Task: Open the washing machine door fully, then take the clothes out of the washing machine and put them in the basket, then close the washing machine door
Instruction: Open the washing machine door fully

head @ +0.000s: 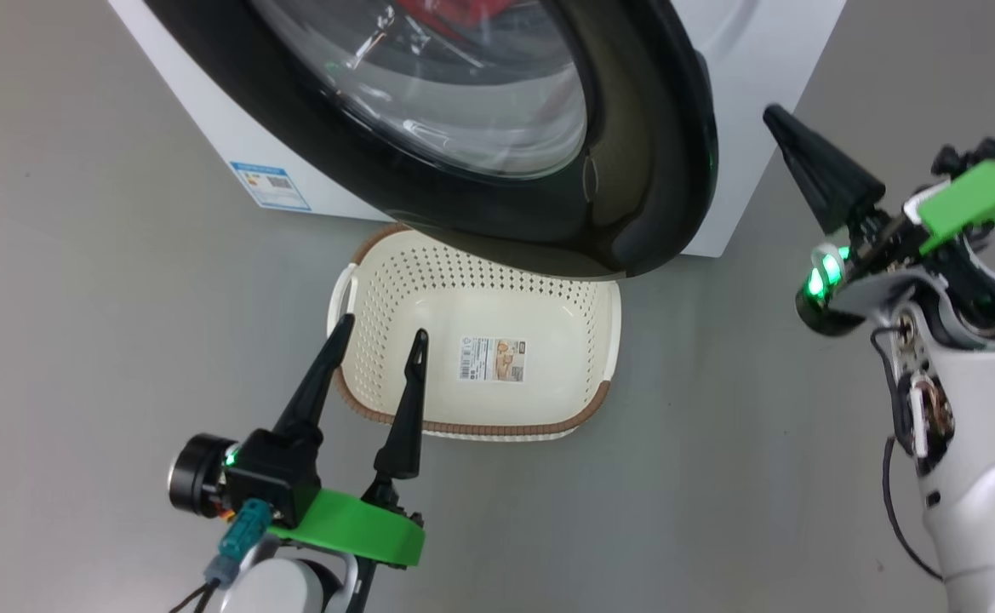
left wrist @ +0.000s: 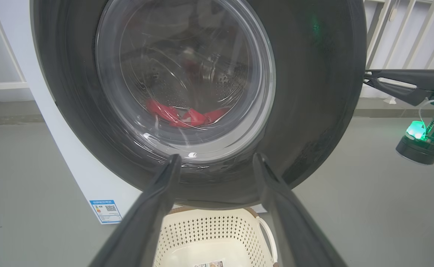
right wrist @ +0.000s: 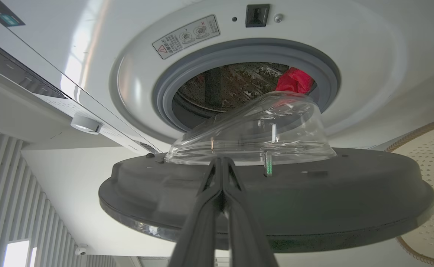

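The washing machine door (head: 642, 170), black-rimmed with a glass porthole, stands swung partway out from the white washing machine (right wrist: 350, 74). Red clothes (right wrist: 294, 79) lie in the steel drum and show through the glass (left wrist: 187, 116). The cream basket (head: 476, 358) sits on the floor under the door with nothing in it. My left gripper (head: 384, 328) hangs open over the basket's near left rim, pointing at the door (left wrist: 313, 92). My right gripper (head: 776, 119) is shut on nothing, right of the door's edge. Its tips (right wrist: 222, 159) point at the door's inner face (right wrist: 268, 200); whether they touch is unclear.
Grey floor (head: 80, 298) surrounds the machine and basket. A blue label (head: 269, 186) marks the washer's lower left corner. White railings (left wrist: 406, 37) stand behind the machine. The basket (left wrist: 217, 237) lies right below the door's swing.
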Robot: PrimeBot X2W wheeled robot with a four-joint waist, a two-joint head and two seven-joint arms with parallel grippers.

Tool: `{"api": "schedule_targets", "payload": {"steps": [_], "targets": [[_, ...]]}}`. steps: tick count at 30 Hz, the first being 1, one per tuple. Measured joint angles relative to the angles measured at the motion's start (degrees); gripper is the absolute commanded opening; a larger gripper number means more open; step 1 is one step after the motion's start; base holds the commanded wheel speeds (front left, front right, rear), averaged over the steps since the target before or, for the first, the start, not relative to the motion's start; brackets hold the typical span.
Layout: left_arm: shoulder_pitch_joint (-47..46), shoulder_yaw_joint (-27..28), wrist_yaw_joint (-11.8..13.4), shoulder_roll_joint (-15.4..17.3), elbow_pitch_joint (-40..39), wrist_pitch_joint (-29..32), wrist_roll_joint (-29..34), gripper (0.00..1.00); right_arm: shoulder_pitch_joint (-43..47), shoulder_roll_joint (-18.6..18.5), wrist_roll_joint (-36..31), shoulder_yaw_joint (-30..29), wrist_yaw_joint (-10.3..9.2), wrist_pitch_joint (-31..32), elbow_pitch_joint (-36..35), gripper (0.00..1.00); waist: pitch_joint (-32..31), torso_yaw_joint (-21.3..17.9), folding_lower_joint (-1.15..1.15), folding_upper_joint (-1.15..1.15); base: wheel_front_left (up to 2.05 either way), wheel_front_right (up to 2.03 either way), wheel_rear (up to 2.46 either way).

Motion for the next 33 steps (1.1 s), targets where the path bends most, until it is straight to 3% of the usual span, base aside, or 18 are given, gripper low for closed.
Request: {"api": "schedule_targets", "payload": {"steps": [11, 12, 13, 14, 16, 26, 33], "targets": [[3.0, 1.4, 0.1, 0.0, 0.7, 0.0, 0.0, 1.00, 16.0, 0.5, 3.3, -0.3, 0.00, -3.5, -13.0, 0.00, -2.9, -1.9, 0.00, 0.00, 0.00, 0.00, 0.00], [3.4, 1.5, 0.1, 0.0, 0.7, 0.0, 0.0, 1.00, 17.7, 0.5, 3.4, -0.1, -0.01, -3.9, -14.5, 0.15, -3.2, -2.1, 0.00, 0.00, 0.00, 0.00, 0.00], [3.8, 1.7, 0.2, 0.0, 0.8, 0.0, 0.0, 1.00, 19.4, 0.5, 3.9, 0.2, 0.00, -4.6, -15.9, 0.15, -3.4, -2.2, 0.00, 0.00, 0.00, 0.00, 0.00], [4.1, 1.8, 0.2, 0.0, 0.9, 0.0, 0.0, 1.00, 21.1, 0.6, 3.9, 0.6, -0.01, -5.4, -17.4, 0.48, -3.7, -2.4, 0.00, 0.00, 0.00, 0.00, 0.00], [4.9, 2.1, 0.2, 0.1, 1.0, 0.0, 0.0, 1.00, 24.6, 0.7, 4.9, 1.1, -0.01, -6.8, -20.1, 1.00, -4.3, -2.7, 0.00, 0.00, 0.00, 0.00, 0.00], [6.5, 2.9, 0.4, 0.5, 2.2, 0.0, 0.0, 1.00, 38.6, 1.0, 5.4, 3.0, -0.01, -14.7, -31.0, 1.00, -6.9, -4.2, 0.00, 0.00, 0.00, 0.00, 0.00], [8.6, 3.5, 0.8, 0.7, 2.7, 0.0, -0.1, 1.00, 44.2, 1.2, -0.4, 4.6, -0.01, -21.3, -35.0, 1.00, -8.3, -5.8, 0.00, 0.00, 0.00, 0.00, 0.00]]}}
